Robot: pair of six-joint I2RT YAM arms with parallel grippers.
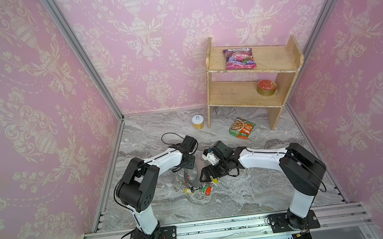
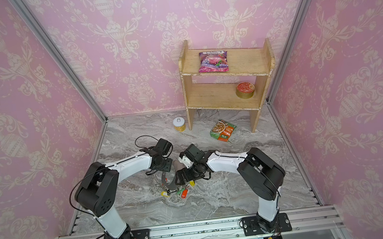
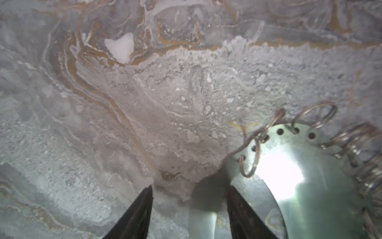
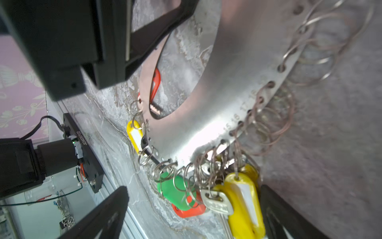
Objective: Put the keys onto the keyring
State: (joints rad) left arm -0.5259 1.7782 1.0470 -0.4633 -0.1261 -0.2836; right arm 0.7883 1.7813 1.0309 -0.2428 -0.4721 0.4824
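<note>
The keyring (image 1: 193, 179) (image 2: 167, 181) is a curved, shiny metal band (image 4: 217, 93) with holes along its rim and thin wire rings (image 3: 314, 115) through them. It lies on the marble floor between the arms. Several keys hang from its near end: a silver key (image 4: 217, 201), yellow tags (image 4: 241, 204), a green tag (image 4: 171, 189) and an orange tag (image 4: 189, 212). My right gripper (image 4: 194, 188) (image 1: 208, 175) is open, with its fingers either side of that cluster. My left gripper (image 3: 190, 189) (image 1: 188, 164) is open over the band's far end. A strip of the band lies between its jaws.
A wooden shelf (image 1: 252, 78) at the back right holds a purple packet (image 1: 239, 58) and a gold tin (image 1: 266, 87). A small can (image 1: 197, 121) and a green-orange packet (image 1: 241, 128) lie on the floor in front of it. The left arm's black wrist (image 4: 62, 41) hangs close above the band.
</note>
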